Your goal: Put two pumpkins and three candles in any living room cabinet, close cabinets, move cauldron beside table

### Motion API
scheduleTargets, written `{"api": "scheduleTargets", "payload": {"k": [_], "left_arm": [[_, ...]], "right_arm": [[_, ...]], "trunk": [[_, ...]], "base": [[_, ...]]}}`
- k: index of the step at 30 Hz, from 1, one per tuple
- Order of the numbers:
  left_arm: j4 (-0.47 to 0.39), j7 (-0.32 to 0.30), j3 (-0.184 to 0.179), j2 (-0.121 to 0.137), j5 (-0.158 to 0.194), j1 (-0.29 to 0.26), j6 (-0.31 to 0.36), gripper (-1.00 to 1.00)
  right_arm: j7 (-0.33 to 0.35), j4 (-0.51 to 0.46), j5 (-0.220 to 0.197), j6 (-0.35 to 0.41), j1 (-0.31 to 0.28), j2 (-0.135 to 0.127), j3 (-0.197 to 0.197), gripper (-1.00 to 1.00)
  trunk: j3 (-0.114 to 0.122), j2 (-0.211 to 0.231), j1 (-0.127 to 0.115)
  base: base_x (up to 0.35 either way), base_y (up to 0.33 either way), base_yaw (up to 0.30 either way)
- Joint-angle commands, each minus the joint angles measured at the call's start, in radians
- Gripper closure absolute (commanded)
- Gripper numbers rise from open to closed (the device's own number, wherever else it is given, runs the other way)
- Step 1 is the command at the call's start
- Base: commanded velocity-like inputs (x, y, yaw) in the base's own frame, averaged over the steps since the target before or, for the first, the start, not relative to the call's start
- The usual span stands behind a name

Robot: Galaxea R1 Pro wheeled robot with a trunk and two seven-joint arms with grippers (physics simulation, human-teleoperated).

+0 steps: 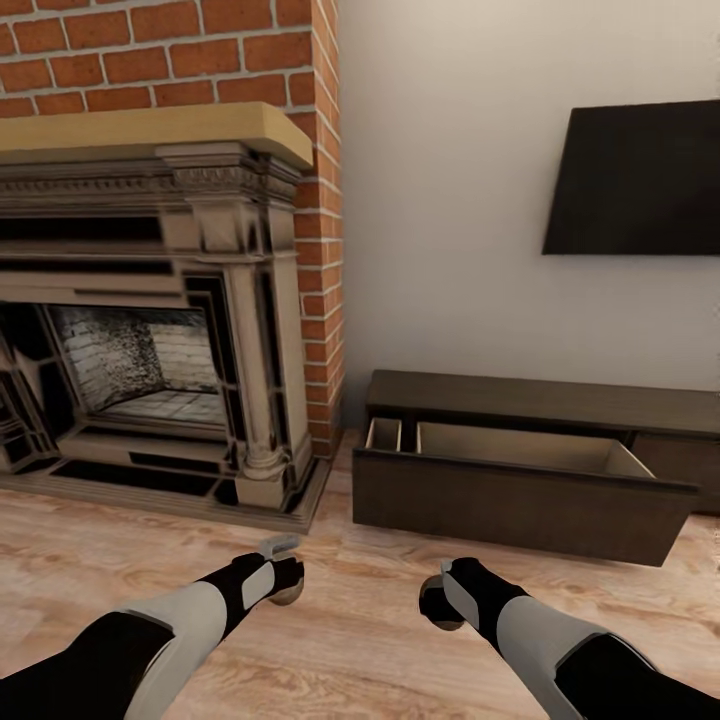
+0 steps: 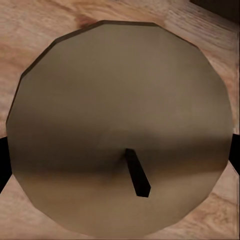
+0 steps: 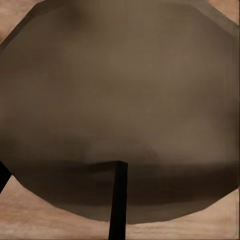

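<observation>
Two arms reach forward over the plank floor point(image 1: 350, 640) in the head view; the cabinet point(image 1: 520, 470) sits at two o'clock, its drawer point(image 1: 520, 495) pulled open beside the fireplace point(image 1: 160, 330). Left wrist view: the left gripper point(image 1: 283, 592) clasps a candle point(image 2: 120, 130), wick up. Right wrist view: the right gripper point(image 1: 443, 608) clasps another candle point(image 3: 120, 110).

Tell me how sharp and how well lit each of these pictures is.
Head view: evenly lit and clear, open cabinet drawer crisp, fireplace texture slightly smeared. Left wrist view: the candle top close up, soft-edged, a dark band across it. Right wrist view: another candle, dimmer, shaded toward its wick.
</observation>
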Motion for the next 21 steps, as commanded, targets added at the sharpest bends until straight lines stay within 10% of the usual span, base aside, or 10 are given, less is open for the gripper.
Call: {"api": "scheduleTargets", "payload": {"k": [1,21], "left_arm": [[0.001,0.003,-0.009,-0.001,0.009,-0.002,0.001,1.00],[0.001,0.003,-0.009,-0.004,0.008,0.000,0.002,1.00]], "right_arm": [[-0.007,-0.003,-0.009,0.005,0.000,0.000,0.008,1.00],[-0.008,-0.003,-0.008,0.003,0.000,0.000,0.009,1.00]], "trunk": [[-0.002,-0.001,0.000],[-0.006,-0.001,0.000]], "base": [[0.000,-0.323,0.000],[0.000,-0.134,0.000]]}}
